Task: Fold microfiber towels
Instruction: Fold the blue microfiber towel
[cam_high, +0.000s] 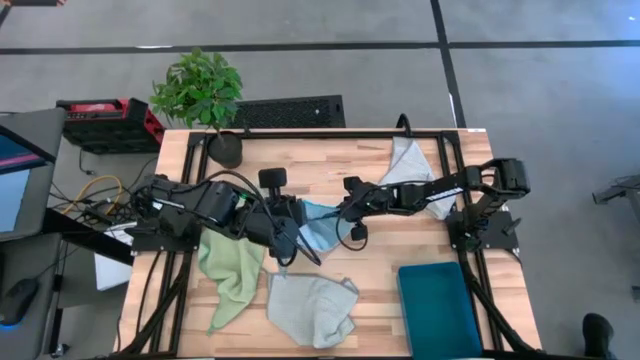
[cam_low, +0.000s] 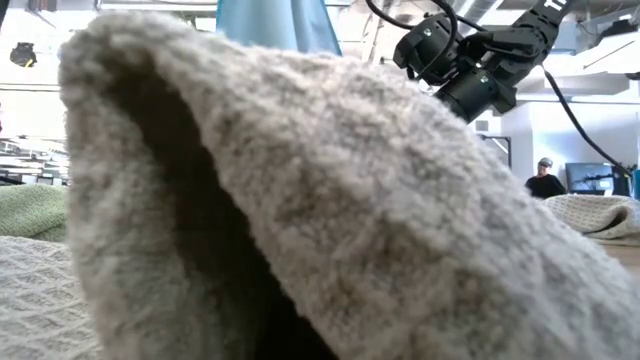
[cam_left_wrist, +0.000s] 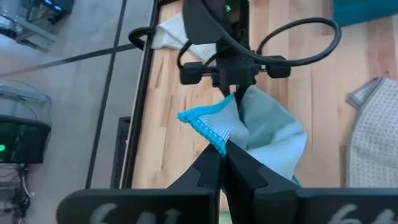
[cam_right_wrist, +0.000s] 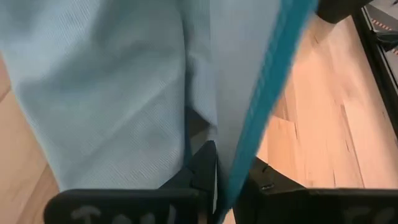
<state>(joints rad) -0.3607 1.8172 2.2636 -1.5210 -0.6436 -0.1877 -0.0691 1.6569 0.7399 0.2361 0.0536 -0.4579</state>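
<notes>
From above, the left hand (cam_high: 296, 222) and the right hand (cam_high: 342, 213) meet over the middle of the wooden bench (cam_high: 330, 160), the left pinching and the right not yet closed on the soft light blue cloth (cam_high: 318, 228), which bunches up between them; a crumpled light green cloth (cam_high: 233, 272) and a rumpled pale grey cloth (cam_high: 312, 308) lie near the front edge, another pale grey cloth (cam_high: 408, 163) lies at the back, and a hard teal bin (cam_high: 438, 307) sits front right. From bench height, a fuzzy grey cloth (cam_low: 330, 200) fills almost everything, with the blue cloth (cam_low: 268, 22) hanging behind it. In the left wrist view the left hand's fingers (cam_left_wrist: 211, 168) are closed on a blue stitched corner (cam_left_wrist: 211, 127), and in the right wrist view the right hand's fingers (cam_right_wrist: 202, 165) are still partly open around the blue cloth's darker edge (cam_right_wrist: 267, 93).
</notes>
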